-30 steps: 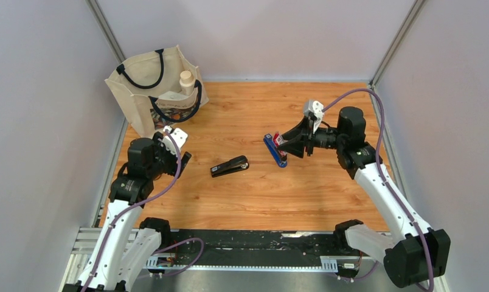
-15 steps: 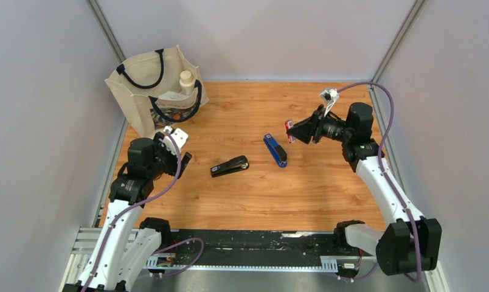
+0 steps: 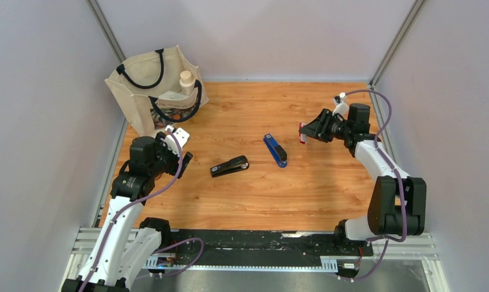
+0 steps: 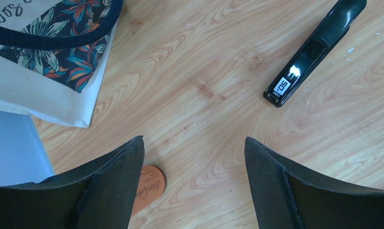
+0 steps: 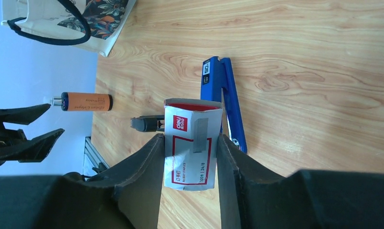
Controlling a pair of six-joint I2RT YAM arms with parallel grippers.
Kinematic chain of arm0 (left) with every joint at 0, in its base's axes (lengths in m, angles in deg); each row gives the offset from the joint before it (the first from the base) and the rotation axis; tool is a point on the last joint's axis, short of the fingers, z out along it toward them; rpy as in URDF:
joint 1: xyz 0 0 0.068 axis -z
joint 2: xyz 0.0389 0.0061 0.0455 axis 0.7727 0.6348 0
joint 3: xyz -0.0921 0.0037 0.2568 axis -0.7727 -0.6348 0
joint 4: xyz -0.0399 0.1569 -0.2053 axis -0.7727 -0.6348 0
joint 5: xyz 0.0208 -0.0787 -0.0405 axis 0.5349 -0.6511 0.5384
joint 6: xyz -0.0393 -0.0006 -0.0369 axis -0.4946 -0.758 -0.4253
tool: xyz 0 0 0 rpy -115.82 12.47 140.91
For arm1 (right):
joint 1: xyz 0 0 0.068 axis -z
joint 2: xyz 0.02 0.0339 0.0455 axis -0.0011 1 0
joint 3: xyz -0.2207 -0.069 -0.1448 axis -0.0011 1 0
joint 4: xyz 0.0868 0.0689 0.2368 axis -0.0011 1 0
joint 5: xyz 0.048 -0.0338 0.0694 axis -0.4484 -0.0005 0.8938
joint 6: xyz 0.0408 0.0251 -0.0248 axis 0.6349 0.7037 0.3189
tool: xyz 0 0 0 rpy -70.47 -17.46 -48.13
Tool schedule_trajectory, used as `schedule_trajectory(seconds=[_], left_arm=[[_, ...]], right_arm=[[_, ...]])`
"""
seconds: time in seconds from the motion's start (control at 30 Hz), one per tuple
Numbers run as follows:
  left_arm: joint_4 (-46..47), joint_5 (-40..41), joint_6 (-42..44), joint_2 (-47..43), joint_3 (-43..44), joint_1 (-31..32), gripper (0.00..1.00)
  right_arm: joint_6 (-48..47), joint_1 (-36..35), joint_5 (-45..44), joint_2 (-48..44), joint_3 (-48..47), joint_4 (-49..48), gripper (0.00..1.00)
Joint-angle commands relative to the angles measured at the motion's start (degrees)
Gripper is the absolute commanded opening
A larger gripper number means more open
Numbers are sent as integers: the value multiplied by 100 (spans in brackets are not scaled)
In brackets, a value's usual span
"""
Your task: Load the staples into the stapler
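The right hand (image 5: 187, 157) is clenched on one box of staples (image 5: 192, 143), raised above the worktop (image 3: 327, 182) at 3 o'clock from the one blue stapler (image 3: 275, 149). The left hand (image 4: 192, 162) is released and holds nothing, with one black stapler (image 4: 314, 52) at its 3 o'clock.

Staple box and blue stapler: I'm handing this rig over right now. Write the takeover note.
Right pincer: shut on the staple box, held in the air to the right of the blue stapler.
Left pincer: open and empty, over bare wood near the tote bag.
Blue stapler: lying closed mid-table, untouched. The black stapler lies to its left and is not the target.
An orange tube lies by the left arm.
Done: box picked up.
Left: open the blue stapler, get a staple strip out of the box, load it, close.
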Motion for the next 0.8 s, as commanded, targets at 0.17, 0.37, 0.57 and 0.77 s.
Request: schedule_trajectory(seconds=[0.17,0.37,0.57,0.77], left_arm=[[78,-67,-51,31,10,-41,84],[69,-67,-51,32,19,-41,84],[69,-67,-51,23,19,-49,84],[51,-76,-51,14,28,-41,84]], right_arm=[[86,123,-245,277,-362,218,42],[-54,158,-683,277,-397,472,45],[-398,158,-1370,180,-406,727,57],[-512,158,-1555,-21,-380,727,63]])
